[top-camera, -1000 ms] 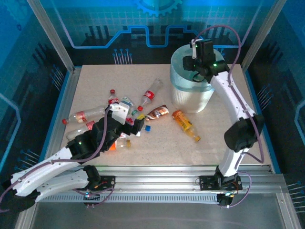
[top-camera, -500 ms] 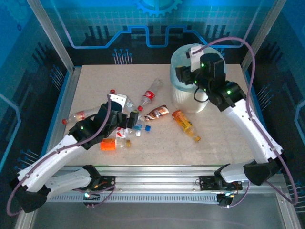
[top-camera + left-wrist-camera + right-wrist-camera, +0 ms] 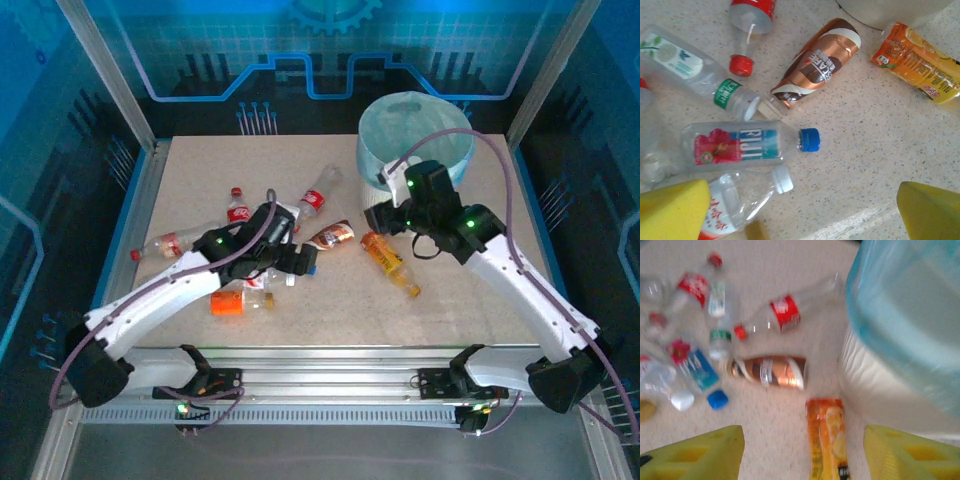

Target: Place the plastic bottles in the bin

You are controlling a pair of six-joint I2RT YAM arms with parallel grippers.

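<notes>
Nearest on the table (image 3: 330, 325) lies a stubby orange bottle (image 3: 234, 302), just in front of the left arm. The left gripper (image 3: 802, 192) hangs over the heap of bottles, its yellow fingers (image 3: 675, 210) spread wide with nothing between them. Under it a white-capped bottle (image 3: 740, 200) and a Fiji bottle (image 3: 737, 145) with a blue cap lie side by side. A green-labelled bottle (image 3: 695, 70) lies just beyond them, its mouth close to the brown bottle (image 3: 332, 236). Off to the left a clear red-capped bottle (image 3: 170, 243) lies apart from the heap.

Toward the middle, the brown bottle and the juice bottle (image 3: 390, 262) lie on their sides, near each other but not touching, by the foot of the bin (image 3: 378, 160). The right gripper (image 3: 802, 435) hovers above the juice bottle, fingers apart, gripping nothing. A red-labelled bottle (image 3: 315, 197) lies beyond the brown one.

The bin stands upright at the far right, its pale bag folded over the rim. The right arm crosses in front of its near wall.
</notes>
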